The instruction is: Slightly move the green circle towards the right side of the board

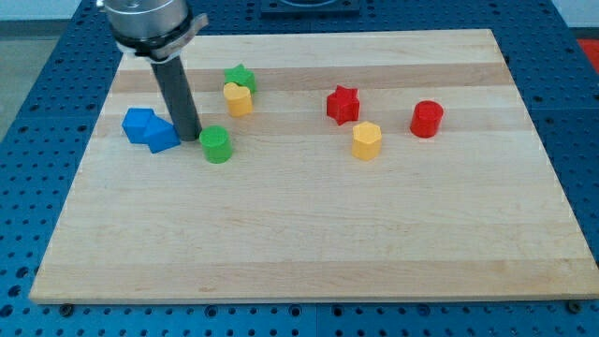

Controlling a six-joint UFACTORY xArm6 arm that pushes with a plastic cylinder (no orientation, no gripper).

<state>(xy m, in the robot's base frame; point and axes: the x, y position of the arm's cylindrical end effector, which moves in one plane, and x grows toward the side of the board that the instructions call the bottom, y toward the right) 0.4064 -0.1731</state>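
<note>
Approach stage of a short rightward push. The small green cylindrical block, the task's green circle (215, 144), is shown on the pale wooden desk (309, 243) in the left half of the view, and my tip (189, 139) is placed just beside its left face; whether the two are touching cannot be told. No pincer is fitted to this arm, so no open or closed state applies. The straight dark rod (178, 98) is held upright beneath its grey mount at the view's top left. Two blue blocks (150, 129) of irregular shape are seen just to the left of the rod, and a yellow block (239, 98) with a green star-shaped block (241, 77) behind it lies above the circle. A red star-shaped block (343, 104), a yellow hexagonal block (367, 140) and a red cylindrical block (426, 119) are set well apart towards the view's right. The step in hand is judged to be contact-making. A brief, straight stroke to the view's right is called for next, kept centred on the circle so that it is not deflected, and ended early, well short of the yellow hexagonal block.
</note>
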